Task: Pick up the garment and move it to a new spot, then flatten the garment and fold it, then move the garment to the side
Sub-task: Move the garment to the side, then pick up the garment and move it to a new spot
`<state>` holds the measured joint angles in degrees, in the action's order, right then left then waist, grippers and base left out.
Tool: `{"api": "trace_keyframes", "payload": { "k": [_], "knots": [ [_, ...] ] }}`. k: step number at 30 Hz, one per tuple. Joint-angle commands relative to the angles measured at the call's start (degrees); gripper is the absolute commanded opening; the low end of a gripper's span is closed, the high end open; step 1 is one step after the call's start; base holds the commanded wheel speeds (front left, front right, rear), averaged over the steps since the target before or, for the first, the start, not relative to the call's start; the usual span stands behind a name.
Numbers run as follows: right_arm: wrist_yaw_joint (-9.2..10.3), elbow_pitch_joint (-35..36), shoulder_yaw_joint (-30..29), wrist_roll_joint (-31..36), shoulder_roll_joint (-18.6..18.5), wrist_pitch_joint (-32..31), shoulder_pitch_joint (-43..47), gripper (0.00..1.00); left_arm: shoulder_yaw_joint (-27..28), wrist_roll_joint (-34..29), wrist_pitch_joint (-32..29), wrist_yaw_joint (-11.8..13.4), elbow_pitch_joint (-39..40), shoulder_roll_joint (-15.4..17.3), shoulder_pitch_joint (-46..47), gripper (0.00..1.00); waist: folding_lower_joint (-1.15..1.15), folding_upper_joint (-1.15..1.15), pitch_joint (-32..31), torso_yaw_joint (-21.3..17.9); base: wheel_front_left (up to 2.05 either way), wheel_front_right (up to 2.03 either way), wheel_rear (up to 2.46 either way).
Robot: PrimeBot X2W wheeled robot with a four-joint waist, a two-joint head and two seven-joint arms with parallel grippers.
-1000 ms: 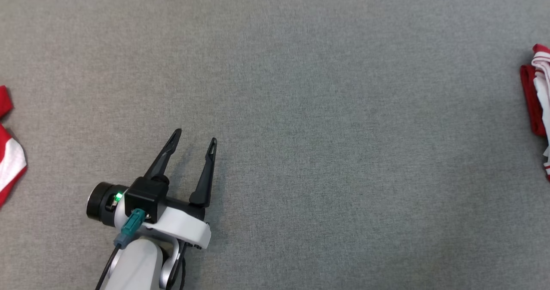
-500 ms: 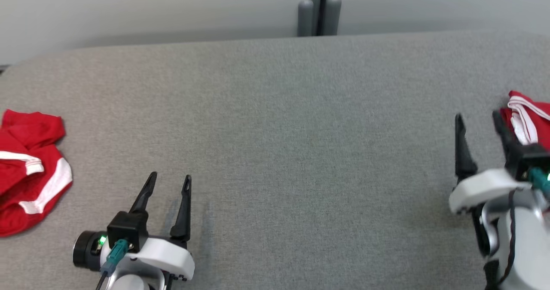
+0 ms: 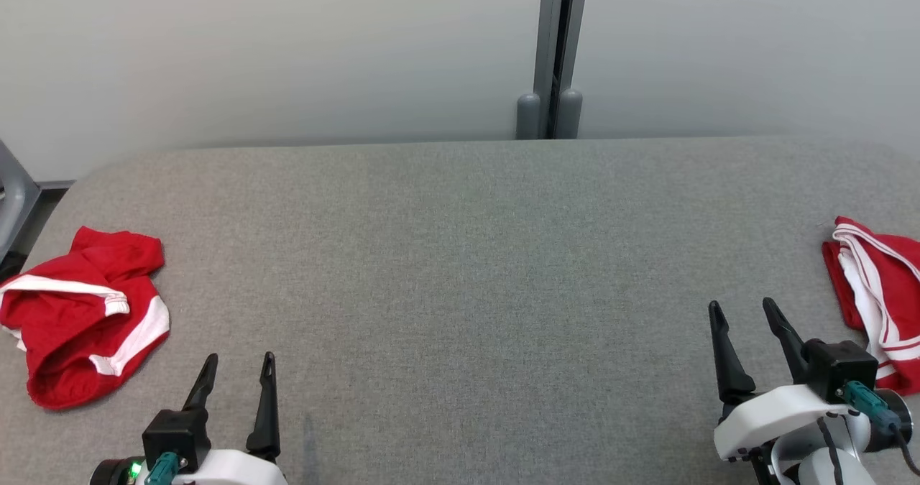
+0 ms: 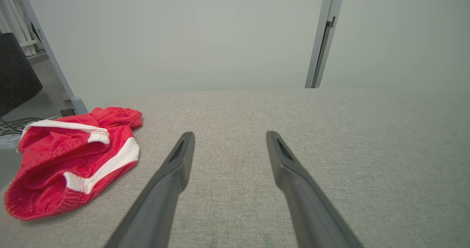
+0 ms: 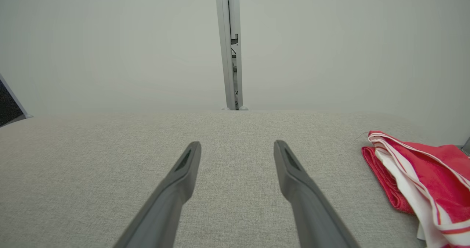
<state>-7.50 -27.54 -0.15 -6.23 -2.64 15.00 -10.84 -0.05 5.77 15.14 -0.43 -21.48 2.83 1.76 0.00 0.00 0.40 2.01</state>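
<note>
Now both end effectors hover low over a grey cloth-covered counter [image 3: 460, 255], each with its two dark fingers spread wide and nothing between them. The left end effector [image 3: 239, 359] sits at the near left edge of the head view, fingers pointing toward the far wall. Up and to its left, near but apart from it, a crumpled garment [image 3: 83, 312], red with white bands, lies in a heap close to the counter's rounded left end. The right end effector [image 3: 742, 305] sits at the near right. Just beside it, at the counter's right edge, rests a folded garment [image 3: 877, 298], red with white stripes, partly cut off by the frame.

From the left wrist, the left end effector [image 4: 229, 135] frames bare counter [image 4: 367, 148], with the crumpled garment [image 4: 73, 160] off to the left. From the right wrist, the right end effector [image 5: 238, 143] likewise frames bare counter [image 5: 73, 160], with the folded garment [image 5: 422, 174] to the right. A grey post [image 3: 557, 54] stands behind the counter's middle.
</note>
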Motion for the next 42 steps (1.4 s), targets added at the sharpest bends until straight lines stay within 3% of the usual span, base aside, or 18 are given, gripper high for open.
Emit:
{"api": "trace_keyframes", "payload": {
  "k": [1,15,22,29,42],
  "knots": [
    [0.02,0.5,0.0,-1.0,-0.5,0.2,0.9,1.00,0.4,0.2,0.0,0.5,0.1,0.2,-0.5,1.00,0.00,0.00,-0.8,-0.1,0.00,0.00,0.00],
    [0.02,1.7,2.2,-2.4,-0.5,0.2,3.0,1.00,1.8,0.4,0.0,0.3,0.0,0.2,-2.6,1.00,0.00,0.00,-3.1,-0.6,0.00,0.00,0.00],
    [0.02,1.1,2.9,-2.2,-0.4,0.2,3.2,1.00,1.6,0.8,0.0,0.9,0.0,0.2,-2.3,1.00,0.00,0.00,-2.6,1.5,0.00,0.00,0.00],
    [0.02,1.0,3.9,-3.0,-0.4,0.2,3.7,1.00,3.2,0.1,0.0,0.9,-0.4,0.2,-1.9,1.00,0.00,0.00,-2.0,6.9,0.00,0.00,0.00],
    [0.02,0.7,8.2,-4.6,-0.5,0.2,3.5,1.00,8.1,-1.1,0.0,0.0,-0.9,0.2,-2.7,1.00,0.00,0.00,-0.6,23.6,0.00,0.00,0.00]
  ]
}}
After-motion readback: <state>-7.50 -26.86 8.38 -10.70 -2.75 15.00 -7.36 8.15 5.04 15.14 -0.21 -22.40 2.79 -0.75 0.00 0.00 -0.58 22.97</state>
